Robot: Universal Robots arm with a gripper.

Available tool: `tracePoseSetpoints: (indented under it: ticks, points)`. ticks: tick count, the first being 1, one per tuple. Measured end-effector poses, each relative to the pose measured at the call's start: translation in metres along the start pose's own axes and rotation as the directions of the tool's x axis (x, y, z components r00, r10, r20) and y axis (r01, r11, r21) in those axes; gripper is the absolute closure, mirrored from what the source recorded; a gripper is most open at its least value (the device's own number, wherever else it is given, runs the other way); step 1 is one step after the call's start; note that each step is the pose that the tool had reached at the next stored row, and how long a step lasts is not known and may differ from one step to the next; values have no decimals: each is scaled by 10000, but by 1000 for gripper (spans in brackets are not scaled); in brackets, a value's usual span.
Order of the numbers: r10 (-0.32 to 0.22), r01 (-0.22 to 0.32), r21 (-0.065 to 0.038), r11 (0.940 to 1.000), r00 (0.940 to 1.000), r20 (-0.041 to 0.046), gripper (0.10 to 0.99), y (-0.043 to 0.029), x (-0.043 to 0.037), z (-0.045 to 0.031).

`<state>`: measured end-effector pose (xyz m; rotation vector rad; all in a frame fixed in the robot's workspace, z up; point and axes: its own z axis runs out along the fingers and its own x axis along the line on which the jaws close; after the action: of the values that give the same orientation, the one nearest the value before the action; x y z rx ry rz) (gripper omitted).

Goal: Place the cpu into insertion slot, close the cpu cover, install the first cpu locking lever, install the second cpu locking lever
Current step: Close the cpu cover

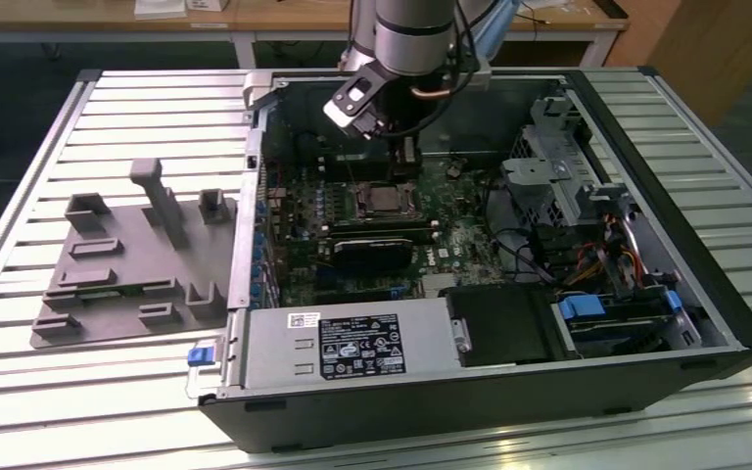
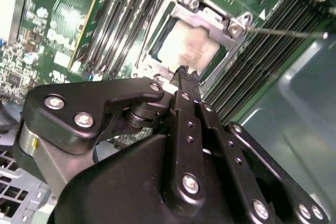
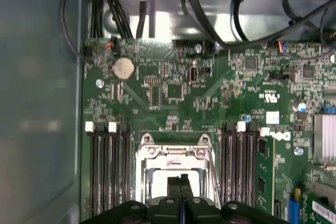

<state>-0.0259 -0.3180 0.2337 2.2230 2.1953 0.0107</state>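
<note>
The cpu lies in the insertion slot on the green board, its dull silver top showing through the window of the cpu cover. The cover lies flat over the chip and also appears as a silvery frame in the first wrist view. A thin metal locking lever sticks out from the socket's corner across the memory slots. My gripper hangs just above the socket's edge, black fingers pressed together with nothing between them. It appears over the socket in the first wrist view and above it in the exterior view.
Black memory slots flank the socket on both sides. A black heatsink block, a power supply and a drive cage with cables fill the open case. A grey fixture sits on the slatted table at the exterior view's left.
</note>
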Motion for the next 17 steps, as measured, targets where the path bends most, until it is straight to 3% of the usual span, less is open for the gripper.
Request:
tracePoseSetpoints:
  ticks: [9, 13, 17]
  points:
    - [1, -1, -59, 10000, 10000, -1, 984, -132, -11, 92]
    - [0, 0, -59, 10000, 10000, 1, 984, -135, -11, 92]
    - [-492, 492, -64, 9988, 9988, -8, 984, -136, -11, 94]
